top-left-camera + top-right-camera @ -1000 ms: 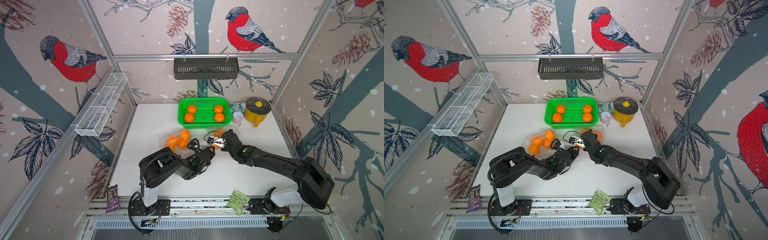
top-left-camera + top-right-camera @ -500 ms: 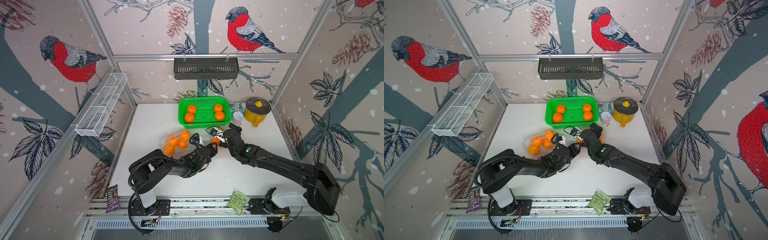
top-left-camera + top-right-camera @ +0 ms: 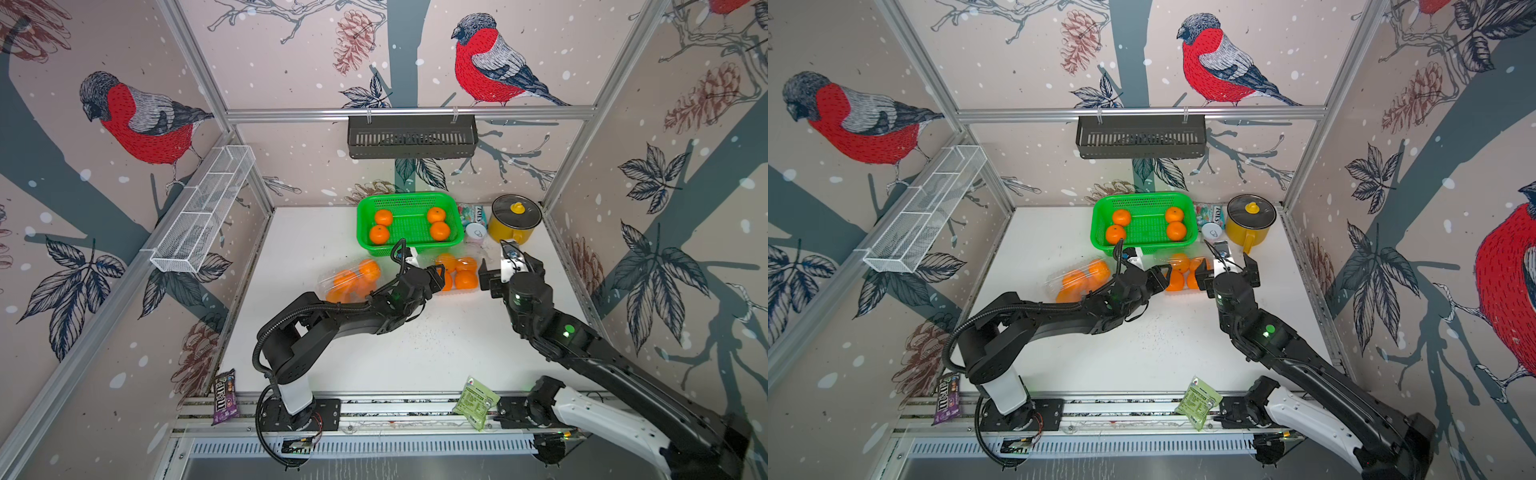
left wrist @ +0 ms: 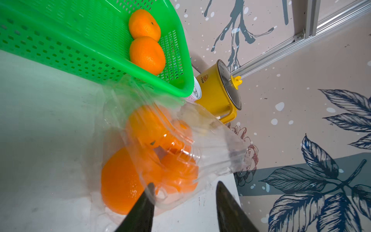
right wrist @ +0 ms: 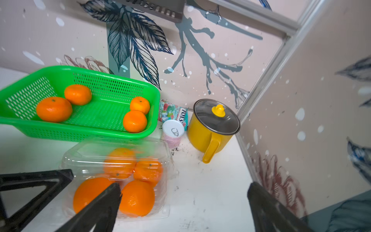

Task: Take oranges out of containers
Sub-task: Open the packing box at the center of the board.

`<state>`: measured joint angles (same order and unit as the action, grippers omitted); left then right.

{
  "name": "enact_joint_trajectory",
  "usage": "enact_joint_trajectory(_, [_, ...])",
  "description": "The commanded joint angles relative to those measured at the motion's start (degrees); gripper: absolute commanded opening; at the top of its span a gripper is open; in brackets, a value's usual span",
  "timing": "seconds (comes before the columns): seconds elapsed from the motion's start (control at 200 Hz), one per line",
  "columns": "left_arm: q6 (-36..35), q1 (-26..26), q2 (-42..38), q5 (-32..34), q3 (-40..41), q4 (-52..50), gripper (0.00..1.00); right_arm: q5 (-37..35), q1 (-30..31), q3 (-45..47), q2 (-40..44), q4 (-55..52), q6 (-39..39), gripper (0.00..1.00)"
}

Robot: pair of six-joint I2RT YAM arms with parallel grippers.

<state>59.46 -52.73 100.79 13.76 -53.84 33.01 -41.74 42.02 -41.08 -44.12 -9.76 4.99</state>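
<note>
Two clear containers lie mid-table in both top views. The left one (image 3: pixel 349 280) holds several oranges (image 3: pixel 369 268) and neither gripper touches it. The right container (image 3: pixel 457 272) holds several oranges (image 5: pixel 137 197), and its lid looks slightly raised in the left wrist view. My left gripper (image 3: pixel 437 275) is at its left side, open, with one fingertip (image 4: pixel 147 197) against the container's clear rim (image 4: pixel 160 192). My right gripper (image 3: pixel 509 270) stands wide open just right of that container, with only bare table between its fingers (image 5: pixel 102 204).
A green basket (image 3: pixel 409 198) with several oranges stands behind the containers. A can (image 3: pixel 475 232), a candy pack (image 3: pixel 469 210) and a yellow lidded pot (image 3: pixel 515 220) fill the back right corner. A green packet (image 3: pixel 476 401) and a purple candy bag (image 3: pixel 224 397) lie on the front rail.
My right gripper opened wide and drew back to the right, off the right container. My left gripper opened a little and stays at that container's left side.
</note>
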Motion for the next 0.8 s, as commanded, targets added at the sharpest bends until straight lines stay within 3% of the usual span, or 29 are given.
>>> enact_joint_trajectory(0.0, [-3.15, 0.00, 0.37, -1.79, -0.71, -4.38, 0.49, 6.57, -3.90, 2.23, 3.18, -3.73, 14.55, 0.99])
enact_joint_trajectory(0.19, [-8.30, 1.19, 0.36, -1.57, -3.01, -6.29, 0.50, 20.00, -12.17, 5.46, 4.56, -5.83, 23.76, 0.94])
enact_joint_trajectory(0.45, [-18.37, 3.13, 3.33, -0.69, -17.65, -16.82, 0.51, 35.03, -24.67, 8.24, 0.78, -6.44, 32.52, 0.87])
enact_joint_trajectory(0.655, [-23.43, 3.42, 4.71, 0.12, -21.12, -16.22, 0.52, 44.98, -35.40, 9.83, -8.77, -1.29, 34.03, 0.85])
enact_joint_trajectory(0.795, [-25.63, 3.47, 4.68, 1.48, -20.44, -14.66, 0.52, 48.56, -38.48, 7.57, -17.76, 0.54, 32.02, 0.82])
